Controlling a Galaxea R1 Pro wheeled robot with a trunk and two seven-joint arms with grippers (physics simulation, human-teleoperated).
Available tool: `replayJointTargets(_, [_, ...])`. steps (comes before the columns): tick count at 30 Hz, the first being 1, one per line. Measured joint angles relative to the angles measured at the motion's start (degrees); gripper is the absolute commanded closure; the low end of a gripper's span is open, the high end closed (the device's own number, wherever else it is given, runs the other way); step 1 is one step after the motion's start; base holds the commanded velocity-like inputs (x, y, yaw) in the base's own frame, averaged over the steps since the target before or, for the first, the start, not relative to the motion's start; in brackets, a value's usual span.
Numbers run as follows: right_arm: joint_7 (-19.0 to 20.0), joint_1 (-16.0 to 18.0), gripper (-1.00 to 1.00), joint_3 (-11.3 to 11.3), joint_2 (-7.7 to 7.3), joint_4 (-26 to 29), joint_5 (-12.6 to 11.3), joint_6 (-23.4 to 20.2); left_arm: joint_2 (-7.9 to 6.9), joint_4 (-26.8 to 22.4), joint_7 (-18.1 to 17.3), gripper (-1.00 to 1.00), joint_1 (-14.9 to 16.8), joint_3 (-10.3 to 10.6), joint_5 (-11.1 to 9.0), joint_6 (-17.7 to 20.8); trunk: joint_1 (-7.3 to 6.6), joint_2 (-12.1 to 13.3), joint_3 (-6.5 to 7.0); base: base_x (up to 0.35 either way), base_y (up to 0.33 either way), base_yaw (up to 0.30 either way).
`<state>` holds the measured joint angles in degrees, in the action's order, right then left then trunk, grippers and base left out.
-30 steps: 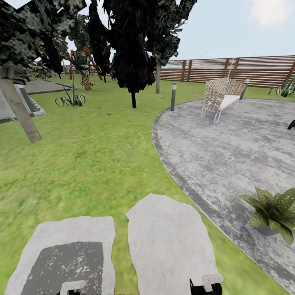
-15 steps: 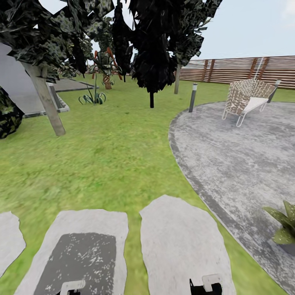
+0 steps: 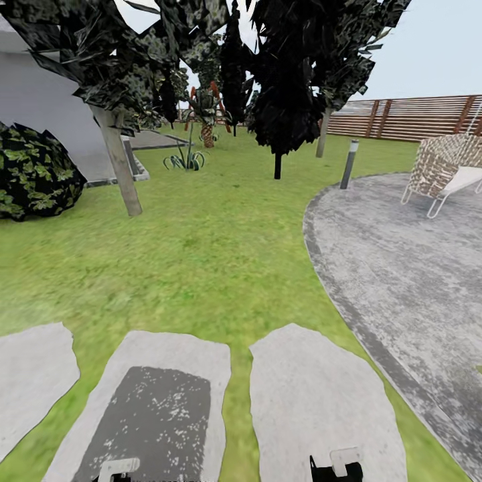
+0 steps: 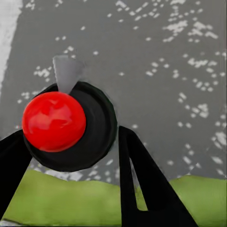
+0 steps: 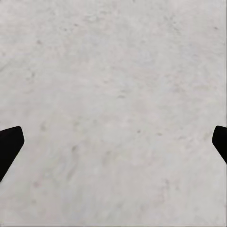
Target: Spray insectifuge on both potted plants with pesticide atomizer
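Note:
Both potted plants are out of view. I look over the garden lawn (image 3: 214, 254) toward the round grey patio (image 3: 415, 281). In the left wrist view my left gripper (image 4: 68, 137) is closed around the pesticide atomizer, its black fingers (image 4: 142, 179) over a dark patch of stone, with a red knob (image 4: 53, 121) on a black disc between them. My right gripper (image 5: 113, 142) is open over pale stone, with just its black tips at the frame's two sides. It holds nothing.
Three flat stepping stones (image 3: 321, 402) lie just ahead. A leaning trunk (image 3: 120, 167), a dark tree (image 3: 288, 80) and a bush (image 3: 33, 171) by a grey wall (image 3: 40, 100) stand to the left. A bollard lamp (image 3: 348, 164), wicker chair (image 3: 445, 167) and slatted fence (image 3: 415, 117) are on the right.
The camera has turned left, so the whole scene slid right. The potted plant on the patio edge left the right side; the bush, grey wall and a third stone came in.

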<state>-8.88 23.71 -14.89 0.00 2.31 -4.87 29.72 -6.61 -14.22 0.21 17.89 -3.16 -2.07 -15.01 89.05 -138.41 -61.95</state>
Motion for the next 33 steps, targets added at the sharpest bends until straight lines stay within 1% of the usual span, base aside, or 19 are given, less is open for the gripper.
replayJointTargets(9, [0.0,0.0,-1.0,-0.1,0.0,0.0,0.0,0.0,0.01,0.0,0.0,1.0,0.0,0.0,0.0,0.0,0.0,0.0,-0.07,0.0,0.0,0.283])
replayJointTargets(24, [0.0,0.0,-1.0,0.0,0.0,0.0,0.0,0.0,0.17,0.1,0.1,1.0,0.0,0.0,-0.2,0.0,0.0,0.0,-0.59,0.0,0.003,0.281])
replayJointTargets(27, [0.0,0.0,-1.0,0.0,0.0,0.0,0.0,0.0,0.18,0.1,0.1,1.0,0.0,0.0,-0.4,-0.1,0.0,0.0,-0.7,0.0,0.171,0.281])
replayJointTargets(33, [0.0,0.0,-1.0,0.0,0.0,0.0,0.0,0.0,0.18,0.1,0.1,1.0,0.0,-0.1,-0.6,-0.1,0.0,0.0,-0.92,0.019,0.287,0.281])
